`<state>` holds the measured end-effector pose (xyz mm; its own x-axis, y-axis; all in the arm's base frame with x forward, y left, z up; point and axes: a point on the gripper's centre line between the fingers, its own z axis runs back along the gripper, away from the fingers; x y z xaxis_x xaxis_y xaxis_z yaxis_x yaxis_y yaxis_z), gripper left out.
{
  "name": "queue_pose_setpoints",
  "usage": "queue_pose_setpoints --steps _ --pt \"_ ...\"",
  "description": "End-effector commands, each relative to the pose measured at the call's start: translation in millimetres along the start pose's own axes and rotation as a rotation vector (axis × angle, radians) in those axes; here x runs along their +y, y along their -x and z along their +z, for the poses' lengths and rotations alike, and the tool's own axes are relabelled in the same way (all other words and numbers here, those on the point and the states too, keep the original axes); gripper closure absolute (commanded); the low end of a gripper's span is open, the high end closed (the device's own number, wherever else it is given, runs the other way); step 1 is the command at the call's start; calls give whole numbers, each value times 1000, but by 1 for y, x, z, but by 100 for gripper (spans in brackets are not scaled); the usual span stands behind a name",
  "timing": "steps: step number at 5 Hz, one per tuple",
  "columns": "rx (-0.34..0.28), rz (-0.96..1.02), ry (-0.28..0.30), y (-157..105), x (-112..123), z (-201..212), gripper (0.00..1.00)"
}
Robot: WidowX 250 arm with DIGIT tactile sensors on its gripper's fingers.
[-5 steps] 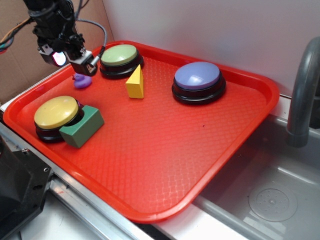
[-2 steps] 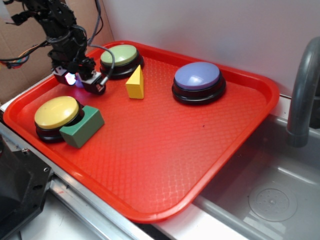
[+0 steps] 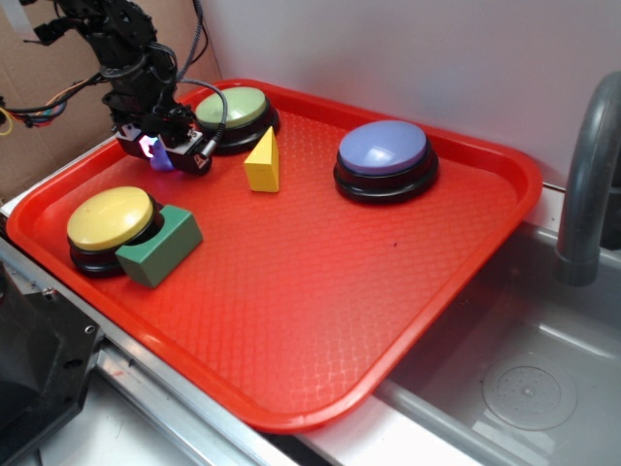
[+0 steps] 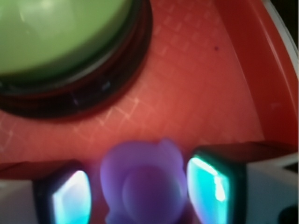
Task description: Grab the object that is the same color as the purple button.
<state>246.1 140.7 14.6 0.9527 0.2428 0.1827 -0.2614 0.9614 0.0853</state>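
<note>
Down at the tray floor, the hand (image 3: pixel 163 157) sits with its two fingers spread, one on either side of the purple duck (image 4: pixel 142 184). In the wrist view the duck fills the gap between the two glowing pads (image 4: pixel 212 184); narrow slivers of red show on both sides of it, so the pads seem just beside the toy rather than pressed onto it, though the blur makes contact hard to judge. From the exterior view only a small purple patch (image 3: pixel 161 160) shows under the black fingers, at the tray's far left corner, just in front of the green button (image 3: pixel 233 107).

Compared with a second ago, the hand has dropped from above the duck to tray level and now straddles it; in the last fraction of a second it shifted only slightly, and the duck has stayed in the same spot.

Around it, the green button's black base looms just beyond the duck in the wrist view (image 4: pixel 70 56), and the tray's raised rim (image 4: pixel 254 70) runs close along the right. Farther out on the red tray (image 3: pixel 388 320) stand the yellow wedge block (image 3: pixel 263 160), just right of the hand, the purple button (image 3: pixel 384 150) well apart toward the right, and the yellow button (image 3: pixel 109 218) with the green block (image 3: pixel 160 247) touching its front. Nothing lies between the fingers and the duck.
</note>
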Motion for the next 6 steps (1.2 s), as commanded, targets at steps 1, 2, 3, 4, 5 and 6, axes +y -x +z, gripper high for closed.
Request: queue_pose_setpoints --steps 1,2,3,4,5,6 --pt "-4 20 21 8 3 12 100" --pt "35 32 14 9 -2 38 100" --pt "42 -5 62 14 -21 84 100" --pt "59 -68 129 18 -51 121 100" --pt "65 -160 166 24 -84 149 100" --pt "48 -257 167 43 -120 171 100"
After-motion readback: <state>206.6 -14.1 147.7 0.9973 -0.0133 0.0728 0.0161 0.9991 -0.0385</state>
